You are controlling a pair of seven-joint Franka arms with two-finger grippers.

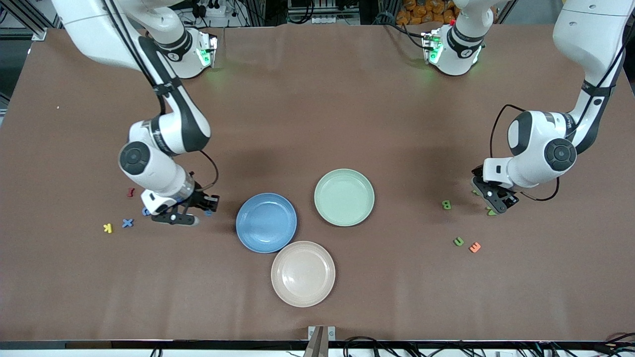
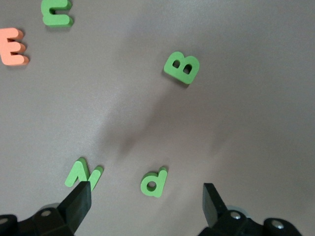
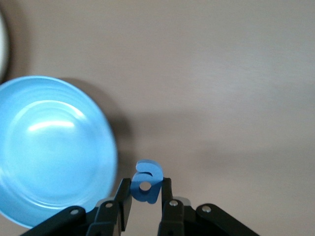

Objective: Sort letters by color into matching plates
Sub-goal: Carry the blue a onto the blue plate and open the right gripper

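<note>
Right, blue letter (image 3: 146, 183) is pinched in my right gripper (image 3: 146, 196), up over the table just beside the blue plate (image 3: 54, 147). Left gripper (image 2: 147, 201) hangs jaws wide, empty, over the green d-shaped letter (image 2: 154, 182), well away from that plate.

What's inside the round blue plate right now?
Nothing: the shallow round blue plate is bare, with no letters in it. The right gripper holds a small blue foam letter over the table beside it. No part of the plate is covered.
</note>
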